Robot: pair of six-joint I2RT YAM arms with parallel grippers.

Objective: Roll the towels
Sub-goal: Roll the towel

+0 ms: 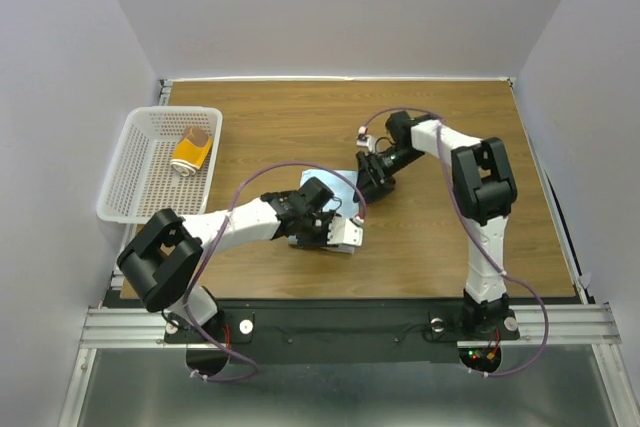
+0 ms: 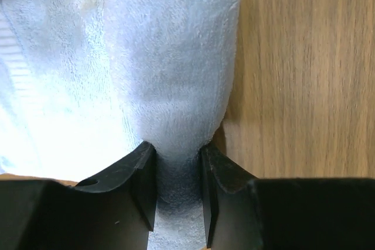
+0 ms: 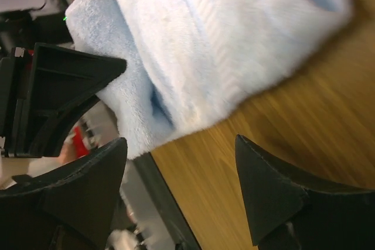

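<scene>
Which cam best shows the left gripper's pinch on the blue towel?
Left wrist: the left gripper clamps a fold of the blue towel, close up. Right wrist shows the towel's bulk, the pinch unclear. Top external: arms hide most of it.

Left pincer (image 2: 179,194) around blue towel (image 2: 170,74)

Top view, centre: blue towel (image 1: 343,185) mostly covered by left tool (image 1: 322,222) and right tool (image 1: 372,181); only a pale patch shows. Upper left: yellow cylinder (image 1: 192,152) in basket (image 1: 130,162), print too small to read. Left wrist: towel runs off left and bottom edges. Right wrist: towel's upper right blurred, cut by top edge.
</scene>
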